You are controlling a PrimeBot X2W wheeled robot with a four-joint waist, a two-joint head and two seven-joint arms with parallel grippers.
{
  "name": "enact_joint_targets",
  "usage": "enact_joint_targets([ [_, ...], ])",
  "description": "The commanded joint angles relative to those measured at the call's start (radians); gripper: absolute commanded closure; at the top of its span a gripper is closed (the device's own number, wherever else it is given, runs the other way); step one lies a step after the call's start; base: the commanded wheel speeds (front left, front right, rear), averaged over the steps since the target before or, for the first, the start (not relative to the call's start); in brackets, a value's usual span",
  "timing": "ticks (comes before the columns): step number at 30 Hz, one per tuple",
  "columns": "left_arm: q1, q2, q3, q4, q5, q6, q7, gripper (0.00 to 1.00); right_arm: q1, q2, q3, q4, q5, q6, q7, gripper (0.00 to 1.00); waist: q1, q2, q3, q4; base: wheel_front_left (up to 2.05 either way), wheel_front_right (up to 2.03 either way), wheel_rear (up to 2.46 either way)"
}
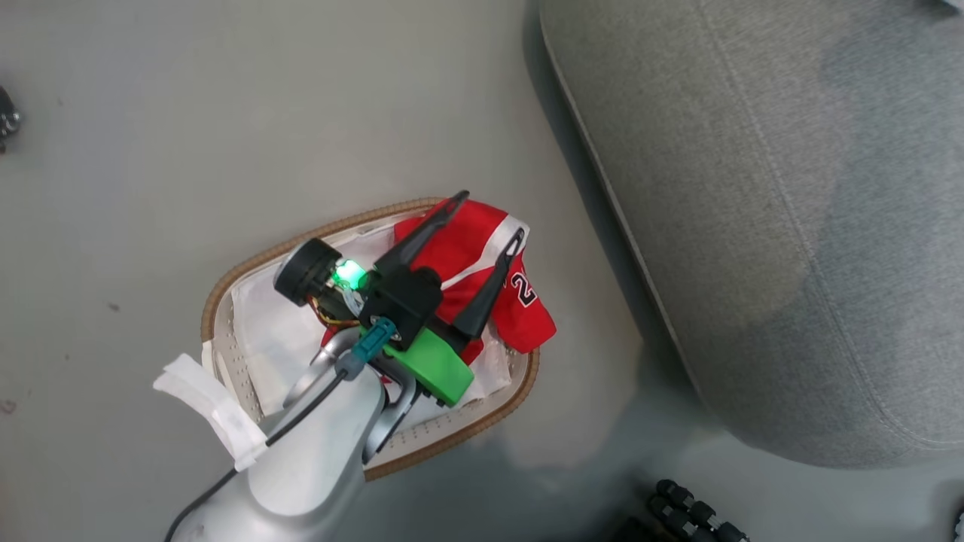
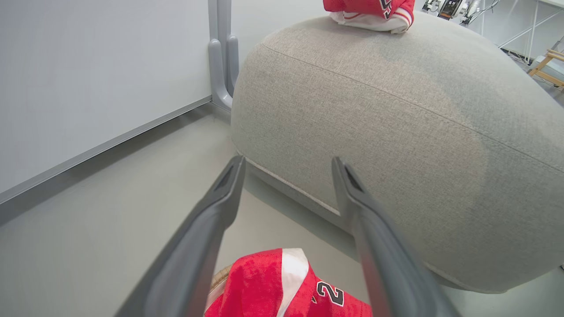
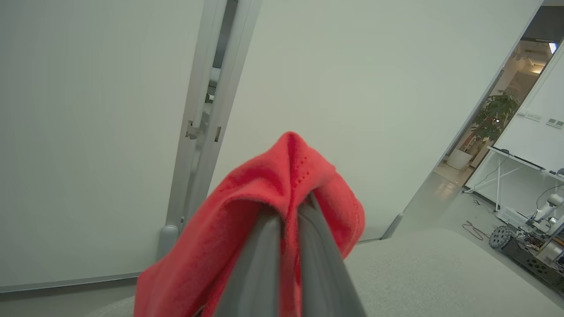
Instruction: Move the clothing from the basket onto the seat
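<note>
On the floor stands the basket (image 1: 248, 263), and a red jersey (image 1: 527, 316) with a black numeral spills over its far rim. My left gripper (image 1: 490, 215) hovers open over this jersey, one finger on each side, not touching it. In the left wrist view the same jersey (image 2: 264, 286) lies below the spread left gripper (image 2: 287, 160). The seat (image 1: 791, 188) fills the right side. A second red jersey (image 2: 374, 11) rests on top of the seat (image 2: 396, 132). My right gripper (image 3: 288, 209) is shut on red jersey fabric (image 3: 246, 220) above the seat (image 3: 440, 273).
The white liner cloth (image 1: 279, 331) covers the inside of the basket. A narrow strip of floor separates basket and seat. Black wheels (image 1: 693, 512) sit at the bottom edge, and a dark object (image 1: 7, 117) at the far left. A wall and door frame (image 2: 220, 66) stand behind the seat.
</note>
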Motion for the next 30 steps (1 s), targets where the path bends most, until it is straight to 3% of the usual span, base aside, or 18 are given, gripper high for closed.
enact_joint_targets([
  [1, -0.027, 0.013, 0.006, -0.005, 0.012, 0.003, 0.000, 0.00, 0.038, 0.013, -0.016, 0.012, -0.011, -0.001, -0.004, 1.00, -0.0002, -0.0001, 0.057, 0.031, 0.00, 0.00, 0.00],
  [13, -0.044, 0.047, 0.019, -0.009, 0.009, 0.022, 0.003, 0.00, 0.207, 0.114, -0.105, 0.086, -0.054, -0.001, -0.005, 1.00, -0.0002, -0.0001, 0.109, 0.011, 0.00, 0.00, 0.00],
  [14, -0.042, 0.051, 0.019, -0.008, 0.007, 0.023, 0.003, 0.00, 0.216, 0.122, -0.109, 0.083, -0.056, -0.001, -0.005, 0.78, -0.0002, -0.0001, 0.108, 0.008, 0.00, 0.00, 0.00],
  [15, -0.040, 0.053, 0.019, -0.007, 0.005, 0.023, 0.003, 0.00, 0.224, 0.129, -0.111, 0.079, -0.058, -0.001, -0.005, 0.67, -0.0002, -0.0001, 0.107, 0.006, 0.00, 0.00, 0.00],
  [16, -0.037, 0.055, 0.020, -0.005, 0.001, 0.025, 0.003, 0.00, 0.232, 0.136, -0.113, 0.071, -0.060, -0.001, -0.005, 0.01, -0.0002, -0.0001, 0.105, 0.003, 0.00, 0.00, 0.00],
  [30, -0.014, 0.015, 0.049, 0.003, -0.040, 0.037, 0.000, 0.00, 0.456, 0.190, -0.100, -0.068, -0.074, -0.001, -0.004, 0.00, -0.0002, -0.0001, -0.017, 0.017, 0.00, 0.00, 0.00],
])
